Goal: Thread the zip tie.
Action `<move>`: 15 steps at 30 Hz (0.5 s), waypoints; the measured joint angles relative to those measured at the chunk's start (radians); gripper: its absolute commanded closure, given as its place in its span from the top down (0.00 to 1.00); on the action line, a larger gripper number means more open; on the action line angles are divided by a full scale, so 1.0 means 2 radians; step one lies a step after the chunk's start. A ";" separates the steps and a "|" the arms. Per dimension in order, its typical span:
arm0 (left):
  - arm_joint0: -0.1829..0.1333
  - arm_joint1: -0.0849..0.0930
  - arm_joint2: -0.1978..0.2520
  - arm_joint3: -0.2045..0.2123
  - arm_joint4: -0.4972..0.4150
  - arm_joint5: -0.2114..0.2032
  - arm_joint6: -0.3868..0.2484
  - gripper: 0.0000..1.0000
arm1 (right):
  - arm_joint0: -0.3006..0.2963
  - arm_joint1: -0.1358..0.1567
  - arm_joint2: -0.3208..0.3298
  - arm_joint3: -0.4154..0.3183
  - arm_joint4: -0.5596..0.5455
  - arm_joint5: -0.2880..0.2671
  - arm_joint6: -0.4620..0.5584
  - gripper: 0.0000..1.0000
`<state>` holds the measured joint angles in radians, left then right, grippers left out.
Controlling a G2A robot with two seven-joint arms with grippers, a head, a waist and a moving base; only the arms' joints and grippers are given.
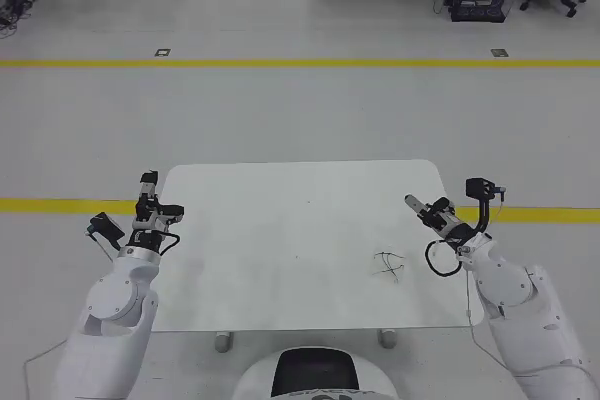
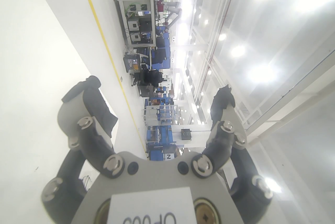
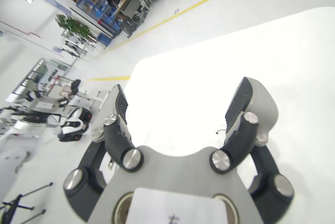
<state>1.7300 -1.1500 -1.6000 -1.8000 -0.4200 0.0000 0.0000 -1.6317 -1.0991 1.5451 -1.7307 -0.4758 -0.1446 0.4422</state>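
The zip tie lies loose on the worktop, toward its front right corner. The left jaws and right jaws are both spread and empty at opposite side edges. Grasping and threading look wholly undone.

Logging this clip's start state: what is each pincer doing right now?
Left pincer: open, holding nothing.
Right pincer: open, holding nothing; the zip tie lies on the table.

The zip tie reads as a thin dark tangle on the table, too small to tell head from tail or whether it is threaded. A dark speck is partly hidden behind a finger of the right gripper.
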 measured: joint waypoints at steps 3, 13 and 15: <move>0.000 0.000 0.000 0.000 0.000 0.000 0.000 1.00 | 0.000 0.000 0.001 0.000 0.002 0.000 -0.004 1.00; 0.000 0.000 0.000 0.000 0.000 0.000 0.000 1.00 | 0.032 0.004 -0.032 -0.008 -0.117 0.008 0.029 1.00; 0.000 0.000 0.000 0.000 0.000 0.000 0.000 1.00 | 0.048 0.004 -0.049 -0.001 -0.173 0.011 0.045 1.00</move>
<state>1.7300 -1.1500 -1.6000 -1.8000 -0.4200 0.0000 0.0000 -1.5354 -1.0907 1.4466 -1.7324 -0.8226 -0.1216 0.5318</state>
